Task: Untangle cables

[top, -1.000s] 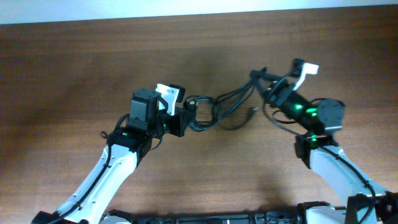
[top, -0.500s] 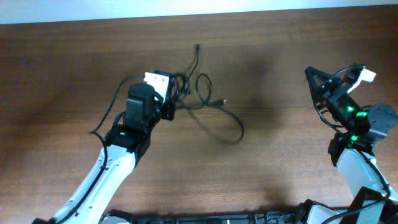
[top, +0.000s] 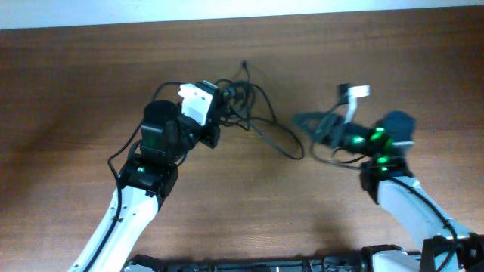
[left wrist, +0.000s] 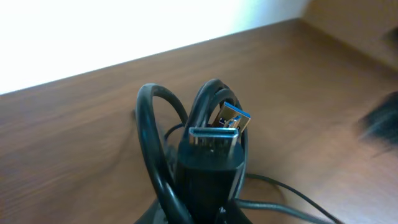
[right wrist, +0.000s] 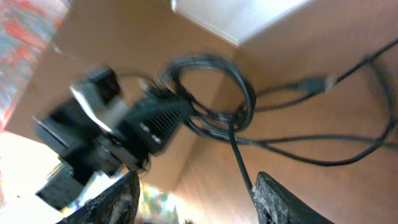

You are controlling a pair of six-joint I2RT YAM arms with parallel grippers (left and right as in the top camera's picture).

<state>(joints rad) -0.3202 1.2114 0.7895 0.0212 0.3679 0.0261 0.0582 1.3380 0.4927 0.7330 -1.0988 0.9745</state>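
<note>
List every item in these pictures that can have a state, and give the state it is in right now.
cables: tangled in a coil, clamped at the coil, with a long loop trailing over the table.
plug: not plugged in, sticking out of the coil.
left gripper: jaws shut on the cables.
right gripper: jaws open, holding nothing.

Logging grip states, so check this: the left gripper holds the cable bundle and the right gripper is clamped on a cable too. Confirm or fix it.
Not quite. The right gripper is open and holds nothing; the right wrist view shows its fingers spread, the cables lying beyond them. The left gripper does hold the bundle.
</note>
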